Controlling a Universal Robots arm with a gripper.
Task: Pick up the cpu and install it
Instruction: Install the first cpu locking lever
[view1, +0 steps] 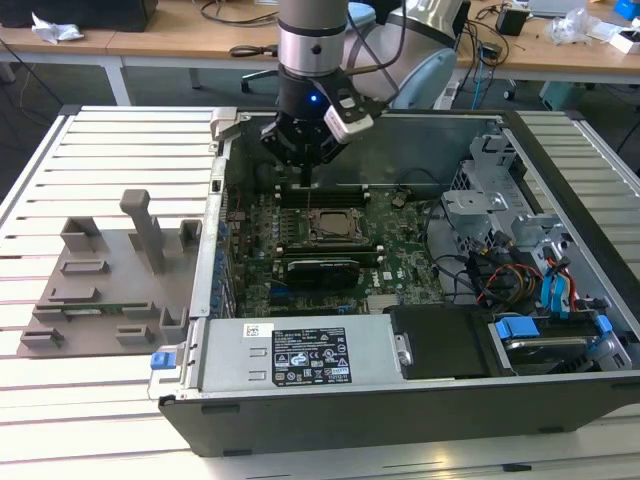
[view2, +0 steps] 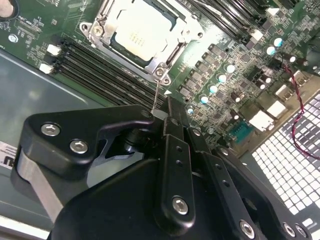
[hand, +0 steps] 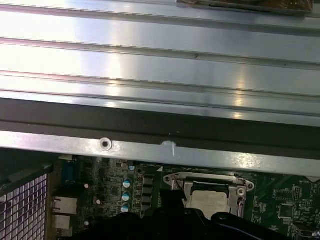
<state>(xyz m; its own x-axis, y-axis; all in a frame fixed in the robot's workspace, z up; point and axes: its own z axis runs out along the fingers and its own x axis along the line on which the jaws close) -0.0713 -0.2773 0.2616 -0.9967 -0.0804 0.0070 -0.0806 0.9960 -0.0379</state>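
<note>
Hanging over the open computer case (view1: 560, 400), the gripper (view1: 306, 166) sits just above the motherboard (view1: 400, 250), at the far side of the board in the exterior view. Its black fingers (view2: 170, 150) appear drawn together in the second wrist view, pinched on a thin metal lever (view2: 156, 97) that rises from the corner of the socket frame (view2: 162, 70). Just beyond the fingertips lies the cpu (view2: 142, 32), its pale silvery top seated flat inside the frame, apart from the gripper and not held by it. In the first wrist view the cpu (hand: 210, 200) shows as a light square within the metal frame, close past the dark mass of the gripper. In the exterior view the cpu (view1: 330, 226) rests in its socket on the nearer side of the gripper, almost directly below it. Beside the socket run dark memory slots (view2: 100, 70), and a row of small round capacitors (view2: 220, 80) stands on the board's other side. Nearer the exterior camera, a labelled power supply (view1: 300, 355) lines the case edge. Outside the case, at the exterior view's left, a grey holder plate (view1: 110, 290) with upright posts lies on the slatted metal table (view1: 100, 150). Farther off stand wooden desks (view1: 180, 40).
</note>
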